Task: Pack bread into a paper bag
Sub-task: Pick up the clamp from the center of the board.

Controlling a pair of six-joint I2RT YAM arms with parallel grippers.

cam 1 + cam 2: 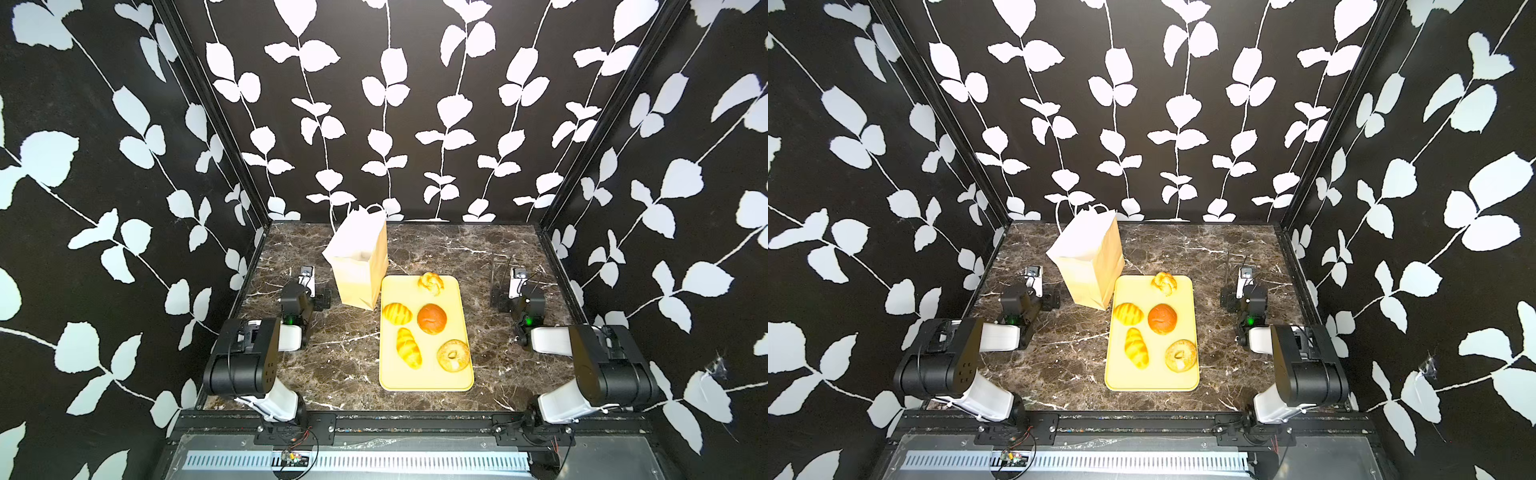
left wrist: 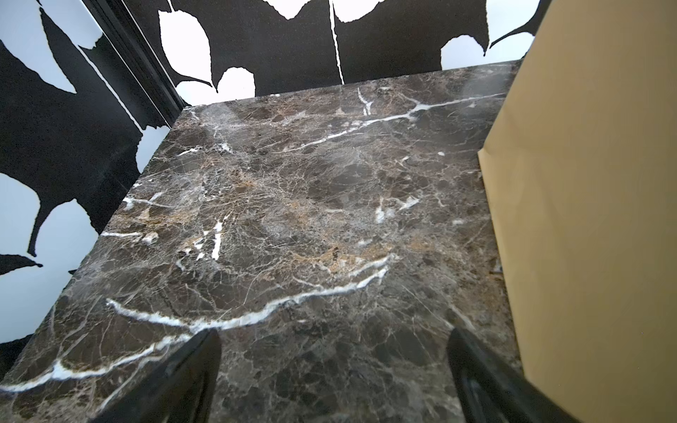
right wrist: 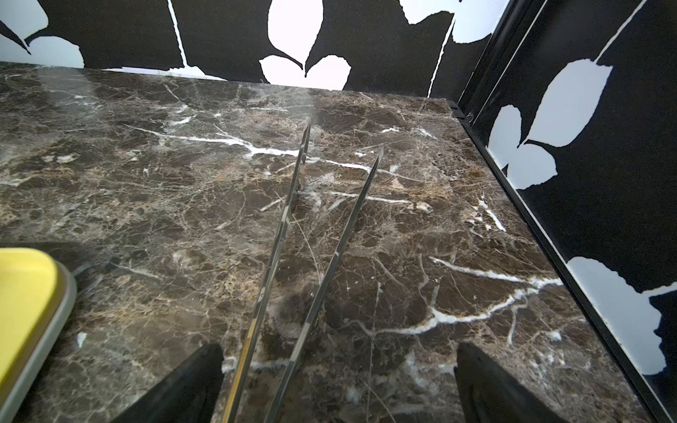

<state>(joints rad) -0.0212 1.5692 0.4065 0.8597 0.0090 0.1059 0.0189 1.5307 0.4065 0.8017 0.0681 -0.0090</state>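
A dark brown marble tabletop (image 1: pixel 340 365) with white veins fills the floor of the cell, closed in on the left, right and far sides by black walls (image 1: pixel 395 104) printed with white leaves. In both top views a flat yellow tray (image 1: pixel 415 380) with rounded corners lies lengthwise in the middle, its near edge close to the table's near edge. Bare marble stays open on both sides of it and behind it on the right.

The paper bag (image 1: pixel 361 266) stands upright at the tray's far left corner, mouth open, smooth tan kraft outside, pale inside, with twisted white handles. All the bread lies on the tray, each piece apart from the others:
- braided knot roll (image 1: pixel 431 283), at the far edge
- scored oval roll (image 1: pixel 397 313), glossy, left of the round brown bun (image 1: pixel 432 318)
- ridged croissant (image 1: pixel 408 347), near left
- bagel (image 1: pixel 453 355), near right

The left gripper (image 2: pixel 333 333) sits left of the bag, its jaws spread wide over bare marble with nothing between them, and the bag's flat side is just beside it. The right gripper (image 3: pixel 339 348) is well right of the tray, jaws equally spread. The thin metal tongs (image 3: pixel 282 227) run between them toward the far wall. Neither finger touches the tongs.
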